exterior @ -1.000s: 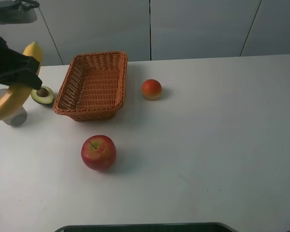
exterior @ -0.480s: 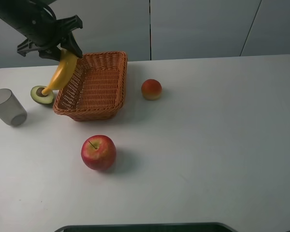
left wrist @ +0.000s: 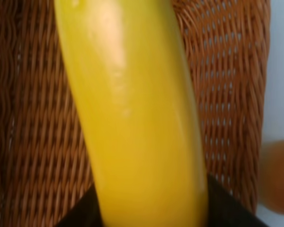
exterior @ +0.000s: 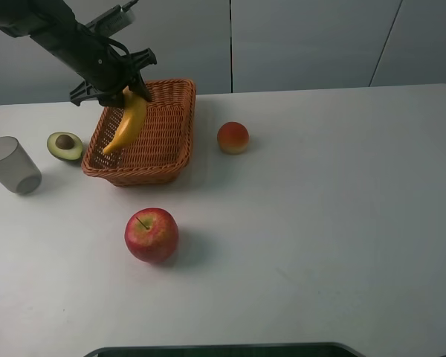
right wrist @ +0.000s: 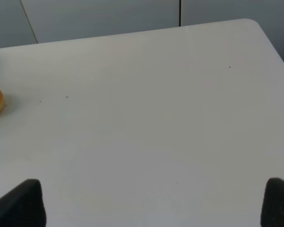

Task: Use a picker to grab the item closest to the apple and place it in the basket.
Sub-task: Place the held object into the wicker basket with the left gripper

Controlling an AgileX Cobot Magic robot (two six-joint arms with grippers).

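White table (exterior: 342, 223), five things on it: wicker basket (exterior: 136, 175) back left, avocado half (exterior: 65, 146) just beside its left wall, grey cup (exterior: 12, 165) further left. An orange-red fruit (exterior: 233, 137) sits right of the basket; the apple (exterior: 152, 234) stands in front of it.
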